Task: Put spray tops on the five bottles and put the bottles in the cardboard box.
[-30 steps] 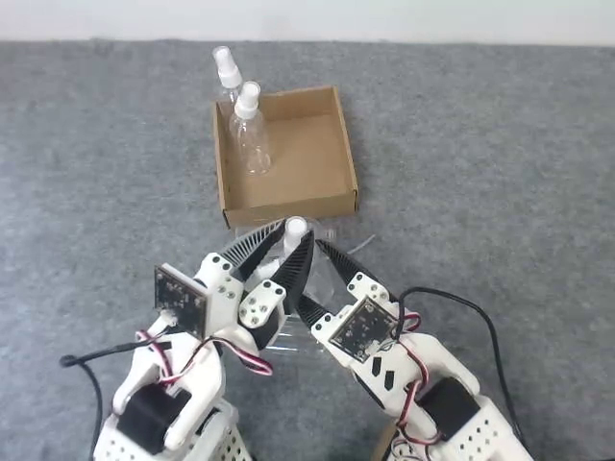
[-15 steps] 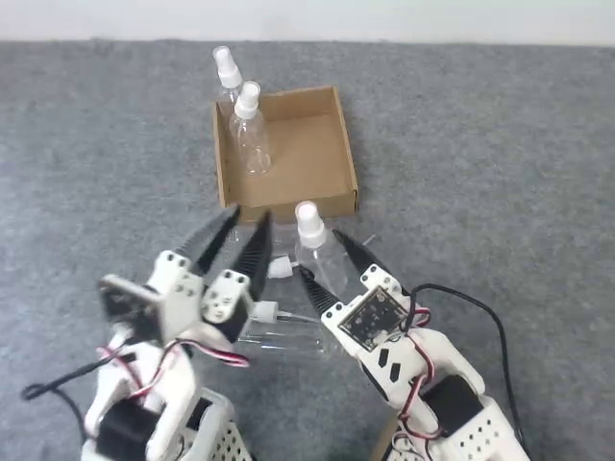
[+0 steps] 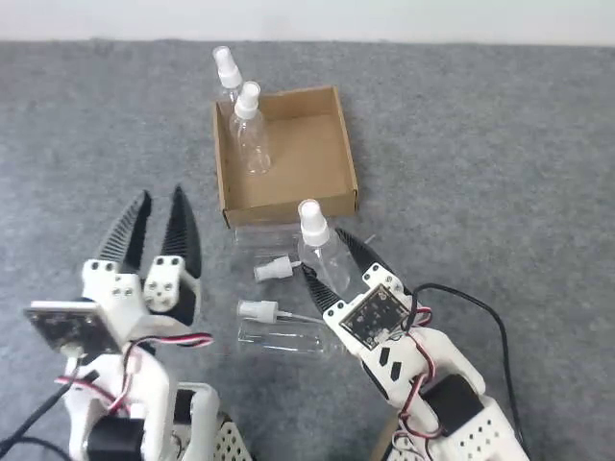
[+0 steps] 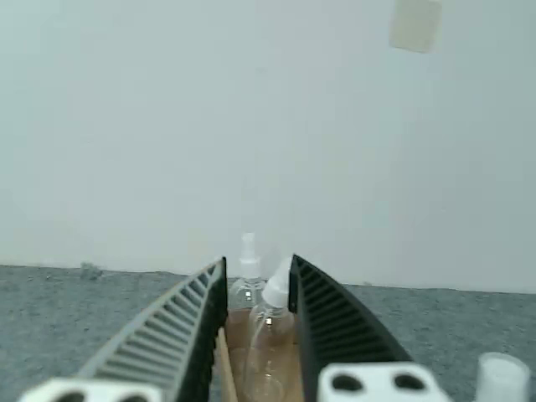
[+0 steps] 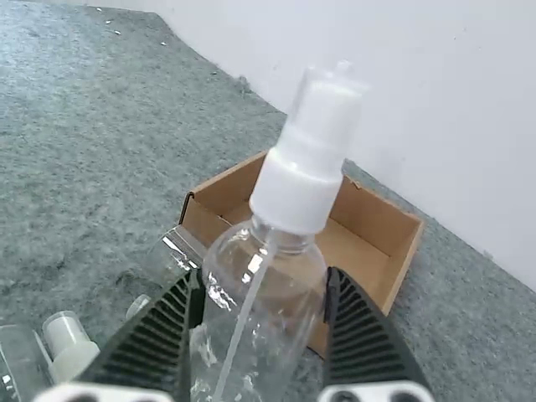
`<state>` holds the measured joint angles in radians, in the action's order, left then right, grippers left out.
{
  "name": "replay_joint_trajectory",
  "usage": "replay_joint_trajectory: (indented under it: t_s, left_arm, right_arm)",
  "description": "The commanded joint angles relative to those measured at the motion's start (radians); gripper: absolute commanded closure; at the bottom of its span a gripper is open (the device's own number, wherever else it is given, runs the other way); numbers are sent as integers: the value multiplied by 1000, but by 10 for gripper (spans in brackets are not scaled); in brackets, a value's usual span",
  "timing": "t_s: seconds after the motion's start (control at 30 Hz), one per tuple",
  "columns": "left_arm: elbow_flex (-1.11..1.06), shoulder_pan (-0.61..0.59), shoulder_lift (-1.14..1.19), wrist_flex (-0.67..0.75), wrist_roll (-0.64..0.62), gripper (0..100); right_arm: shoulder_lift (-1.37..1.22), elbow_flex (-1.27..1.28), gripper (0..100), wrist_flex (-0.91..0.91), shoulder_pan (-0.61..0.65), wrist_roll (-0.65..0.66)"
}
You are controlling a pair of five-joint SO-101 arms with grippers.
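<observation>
My right gripper (image 3: 321,254) is shut on a clear bottle (image 3: 325,261) with a white spray top (image 3: 309,219), held upright just in front of the cardboard box (image 3: 288,206). The right wrist view has the bottle (image 5: 251,293) between the gripper (image 5: 260,280) fingers. My left gripper (image 3: 160,198) stands open and holds nothing, off to the left of the box. One capped bottle (image 3: 252,134) stands in the box's far left corner, a second (image 3: 228,72) at or just behind that corner. Two loose spray tops (image 3: 274,269) (image 3: 261,310) and an uncapped bottle (image 3: 279,336) lie between the arms.
Another clear uncapped bottle (image 3: 264,235) lies against the box's front wall. Grey carpet (image 3: 480,144) covers the table. The box floor (image 3: 307,154) right of the standing bottle is bare. A black cable (image 3: 480,317) loops beside the right arm.
My left gripper has drawn back to the left. The right gripper still holds the bottle, now with its top on.
</observation>
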<state>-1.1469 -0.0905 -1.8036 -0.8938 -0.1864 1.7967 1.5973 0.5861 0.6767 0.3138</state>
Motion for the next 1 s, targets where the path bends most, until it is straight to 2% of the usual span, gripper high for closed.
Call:
replay_joint_trajectory:
  t_s: [0.0,0.37,0.97]
  left_arm:
    - [-56,-60,-18,-8,0,890]
    - [-269,-147,-18,0,0,892]
    - [-326,-189,-18,21,2,890]
  right_arm:
    - [18,-5,991,-5,-19,6]
    - [16,-15,991,-58,-130,6]
    - [12,-258,991,-48,-125,12]
